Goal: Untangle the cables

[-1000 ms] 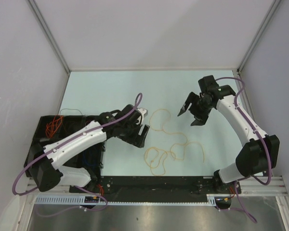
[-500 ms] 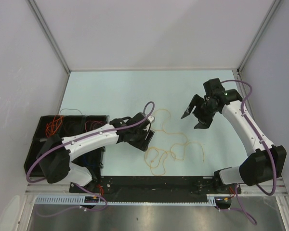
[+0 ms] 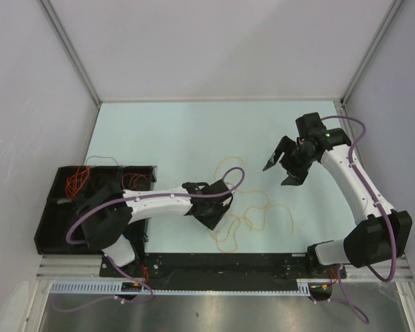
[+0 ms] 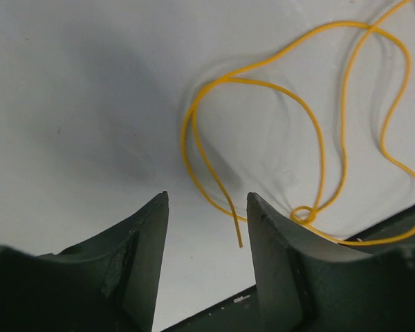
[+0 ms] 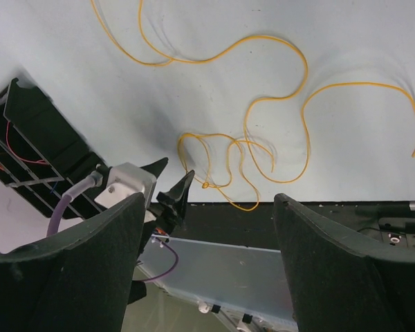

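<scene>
Yellow-orange cables (image 3: 249,220) lie in loose, overlapping loops on the pale table, near its front middle. My left gripper (image 3: 216,216) is low at the left edge of this tangle. In the left wrist view its jaws (image 4: 207,202) are open, and a loose end of the yellow cable (image 4: 321,138) lies on the table between the fingertips, nearer the right one, untouched. A small knot-like loop sits just right of that finger. My right gripper (image 3: 280,173) hovers open above the table to the upper right of the tangle. Its wrist view looks down on the yellow loops (image 5: 263,36) and on the left gripper (image 5: 169,190).
A black compartment tray (image 3: 52,228) stands at the table's left front, holding red cable (image 3: 76,181) and other wires. Grey walls enclose the table on three sides. The black base rail (image 3: 221,263) runs along the near edge, just below the tangle.
My left arm has swung right and toward the near edge, down to the tangle, with its jaws narrowing. The right gripper has drifted slightly right, still open.
</scene>
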You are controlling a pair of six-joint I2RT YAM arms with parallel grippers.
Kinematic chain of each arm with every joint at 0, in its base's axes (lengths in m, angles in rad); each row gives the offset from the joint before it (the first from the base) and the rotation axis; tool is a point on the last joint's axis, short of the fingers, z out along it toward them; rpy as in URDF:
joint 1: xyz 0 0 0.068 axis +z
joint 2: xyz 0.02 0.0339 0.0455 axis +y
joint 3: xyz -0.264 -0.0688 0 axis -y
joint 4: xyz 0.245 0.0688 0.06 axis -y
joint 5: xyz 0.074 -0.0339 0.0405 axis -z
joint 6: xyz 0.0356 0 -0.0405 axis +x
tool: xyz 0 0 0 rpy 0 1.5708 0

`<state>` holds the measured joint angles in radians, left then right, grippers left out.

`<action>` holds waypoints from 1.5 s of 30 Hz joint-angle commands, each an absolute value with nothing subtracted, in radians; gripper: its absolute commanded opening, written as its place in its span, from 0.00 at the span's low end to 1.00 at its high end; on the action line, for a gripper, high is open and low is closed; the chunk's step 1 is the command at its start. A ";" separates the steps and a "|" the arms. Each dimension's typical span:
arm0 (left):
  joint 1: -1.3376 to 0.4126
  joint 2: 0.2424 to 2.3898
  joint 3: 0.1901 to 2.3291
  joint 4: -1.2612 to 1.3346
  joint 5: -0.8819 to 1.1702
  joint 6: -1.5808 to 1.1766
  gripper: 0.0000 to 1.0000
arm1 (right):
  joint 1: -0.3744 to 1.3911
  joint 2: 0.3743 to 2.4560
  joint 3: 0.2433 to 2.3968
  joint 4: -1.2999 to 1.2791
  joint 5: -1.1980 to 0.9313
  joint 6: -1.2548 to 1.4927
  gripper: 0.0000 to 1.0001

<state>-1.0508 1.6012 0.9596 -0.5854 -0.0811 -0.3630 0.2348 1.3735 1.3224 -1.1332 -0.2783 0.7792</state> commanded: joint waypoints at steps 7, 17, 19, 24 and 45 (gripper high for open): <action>-1.054 1.663 1.017 -0.552 -0.167 -0.336 0.53 | 0.227 1.342 1.321 -1.147 -0.290 0.749 0.79; -1.054 1.710 1.040 -0.528 -0.173 -0.324 0.50 | 0.227 1.342 1.321 -1.146 -0.295 0.746 0.79; -1.054 1.721 1.045 -0.529 -0.190 -0.324 0.45 | 0.227 1.344 1.321 -1.146 -0.295 0.746 0.79; -1.051 1.736 1.042 -0.514 -0.196 -0.314 0.40 | 0.226 1.347 1.321 -1.146 -0.299 0.746 0.79; -0.942 1.513 1.152 -0.763 -0.213 -0.334 0.00 | 0.219 1.379 1.321 -1.046 -0.391 0.782 0.77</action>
